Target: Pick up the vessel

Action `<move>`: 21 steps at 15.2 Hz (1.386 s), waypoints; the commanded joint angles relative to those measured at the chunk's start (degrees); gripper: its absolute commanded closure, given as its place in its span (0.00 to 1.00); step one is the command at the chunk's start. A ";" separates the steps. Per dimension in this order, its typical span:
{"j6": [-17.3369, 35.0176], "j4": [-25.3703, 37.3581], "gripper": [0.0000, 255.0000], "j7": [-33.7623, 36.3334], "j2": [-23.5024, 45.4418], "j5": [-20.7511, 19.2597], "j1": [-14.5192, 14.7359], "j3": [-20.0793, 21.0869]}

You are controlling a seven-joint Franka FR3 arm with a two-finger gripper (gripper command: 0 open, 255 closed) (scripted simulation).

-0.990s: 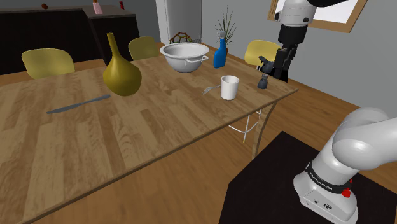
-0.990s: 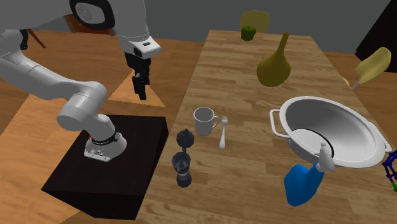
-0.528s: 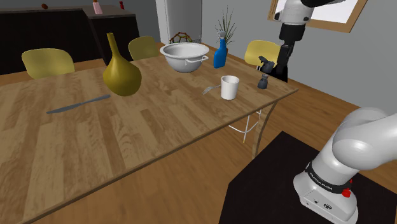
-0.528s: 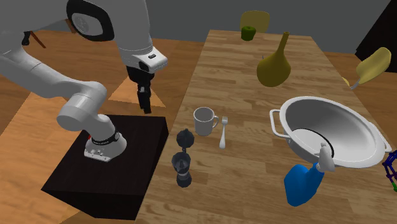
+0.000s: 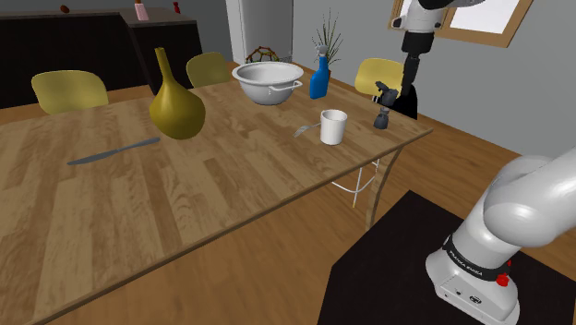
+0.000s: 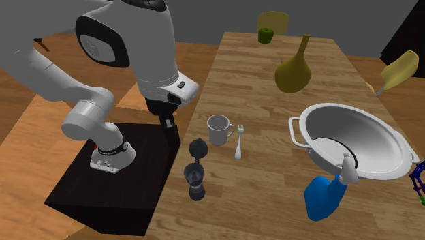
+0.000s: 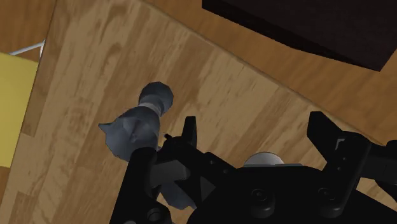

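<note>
Well apart from the spread claw (image 6: 169, 133) (near the table (image 6: 272, 184) edge) stands the olive vessel (image 6: 293, 73)

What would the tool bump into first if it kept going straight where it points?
The tool would probably hit the wooden table near its edge, just beside the dark grinder; depth is unclear.

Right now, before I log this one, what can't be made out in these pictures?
1. Wrist view: lower part of the grinder, hidden behind the jaws' black housing.
2. Second exterior view: the wire object, cut off by the right edge.
3. Shoulder view: small items on the dark cabinet, too small to name.
</note>
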 commanded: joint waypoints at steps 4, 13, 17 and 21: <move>1.74 8.50 0.00 -13.14 10.44 1.98 1.47 -6.47; 4.99 15.44 0.00 -25.58 22.09 6.91 1.59 -11.36; 7.73 12.84 0.00 -25.64 22.26 6.96 1.53 -11.45; 7.74 12.84 1.00 -25.61 22.28 6.97 1.55 -11.43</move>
